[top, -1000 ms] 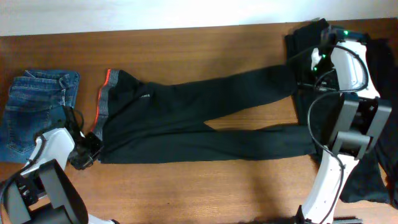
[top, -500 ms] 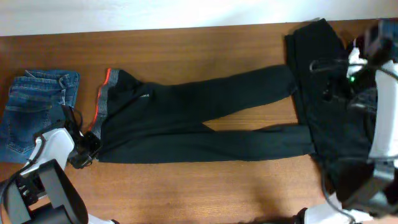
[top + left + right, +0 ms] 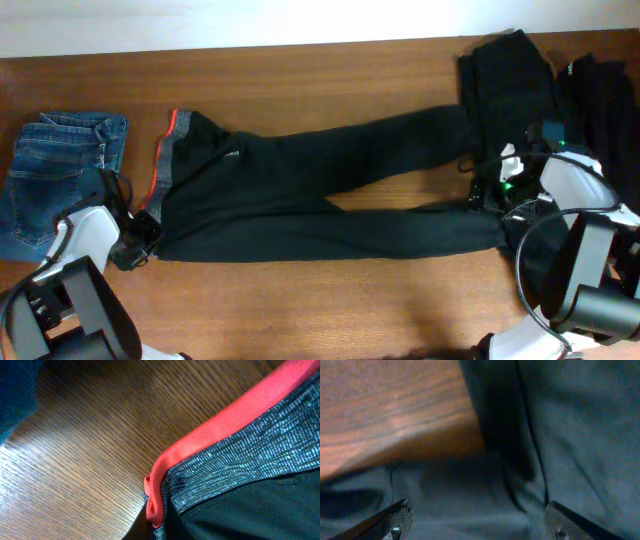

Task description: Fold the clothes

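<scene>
1. Now, my left end effector (image 3: 133, 245) is pressed together on the lower corner of the waistband (image 3: 163, 165) of the black trousers (image 3: 330, 195), at the left end of the garment.
2. In the left wrist view, the red-orange lining (image 3: 215, 425) of this waistband runs diagonally over the wood. A grey woven band lies along it and black cloth is below. At the bottom middle the lining folds into a small loop. My own fingers hardly show there.
3. My right end effector (image 3: 477, 522) is spread wide. Its two fingertips (image 3: 400, 517) stand far apart at the low edge of the right wrist view. Black cloth lies under them and nothing is between them.
4. Seen from overhead, this right end effector is above the ankle end of the trousers, where the legs meet a heap of black clothes (image 3: 510, 90).
5. The trousers lie flat across the middle of the desk (image 3: 330, 75), with the waist to the left and the legs to the right. The far leg slants up toward the heap and the near leg runs almost straight. A narrow wedge of bare wood shows between them.
6. The heap of black clothes is at the far right of the desk, and more dark cloth lies at the right edge.
7. Folded blue jeans (image 3: 60, 170) lie at the left side, apart from the waistband and near my left arm.
</scene>
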Available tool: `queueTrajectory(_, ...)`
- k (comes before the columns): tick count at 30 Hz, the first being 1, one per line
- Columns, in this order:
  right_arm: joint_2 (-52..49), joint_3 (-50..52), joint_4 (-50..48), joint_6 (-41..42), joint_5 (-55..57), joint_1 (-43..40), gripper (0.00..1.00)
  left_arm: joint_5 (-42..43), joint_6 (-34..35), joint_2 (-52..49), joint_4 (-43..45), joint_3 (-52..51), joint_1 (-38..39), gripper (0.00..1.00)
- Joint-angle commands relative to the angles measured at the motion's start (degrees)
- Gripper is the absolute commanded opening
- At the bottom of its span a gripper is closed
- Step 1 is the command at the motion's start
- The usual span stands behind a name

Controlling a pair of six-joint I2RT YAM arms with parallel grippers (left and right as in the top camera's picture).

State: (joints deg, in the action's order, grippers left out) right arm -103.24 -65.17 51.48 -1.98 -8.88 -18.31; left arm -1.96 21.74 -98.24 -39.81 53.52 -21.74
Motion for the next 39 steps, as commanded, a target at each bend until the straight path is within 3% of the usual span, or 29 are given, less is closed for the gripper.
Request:
queueTrajectory(1, 0.57, 3.1, -2.54, -0.55, -0.81, -0.09, 0.9, -1.92, 0.74, -1.49, 0.28, -1.07, -0.72, 0.05)
queueTrajectory(5, 0.55, 5.57, -4.22, -0.5, -0.9, -0.09, 0.88, -1.92, 0.74, -1.49, 0.28, -1.07, -0.72, 0.05)
queueTrajectory(10, 0.55, 5.6, -4.63, -0.04, -1.18, -0.09, 0.51, -1.95, 0.74, -1.49, 0.26, -1.07, -0.72, 0.05)
queueTrajectory(12, 0.55, 5.6, -4.66, -0.04, -1.29, -0.09, 0.4, -1.92, 0.74, -1.49, 0.26, -1.07, -0.72, 0.05)
queueTrajectory(15, 0.55, 5.6, -4.68, -0.04, -1.29, -0.09, 0.34, -1.92, 0.74, -1.49, 0.26, -1.07, -0.72, 0.05)
queueTrajectory(17, 0.55, 5.6, -4.66, -0.04, -1.55, -0.09, 0.19, -1.92, 0.74, -1.49, 0.24, -1.07, -0.72, 0.05)
queueTrajectory(18, 0.55, 5.6, -4.66, -0.04, -1.75, -0.09, 0.07, -1.92, 0.74, -1.49, 0.22, -1.07, -0.72, 0.05)
queueTrajectory(19, 0.55, 5.6, -4.63, 0.22, -1.73, -0.09, 0.04, -1.92, 0.74, -1.49, 0.15, -1.07, -0.72, 0.05)
queueTrajectory(20, 0.55, 5.6, -4.66, 0.98, -1.77, -0.09, 0.04, -1.88, 0.72, -1.49, 0.11, -1.07, -0.72, 0.0)
queueTrajectory(26, 1.14, 1.36, -1.2, 0.96, -2.54, -0.09, 0.04, 3.04, -2.34, 1.29, -0.66, -1.07, -0.72, 0.0)
queueTrajectory(35, 2.29, -20.7, 10.36, 0.98, -2.73, -0.09, 0.03, 1.42, -2.32, 23.47, 3.13, -1.07, -0.72, 0.0)
queueTrajectory(39, 2.29, -24.11, 12.41, 0.98, -2.71, -0.09, 0.04, -0.87, -2.29, 29.33, 4.46, -1.07, -0.72, 0.0)
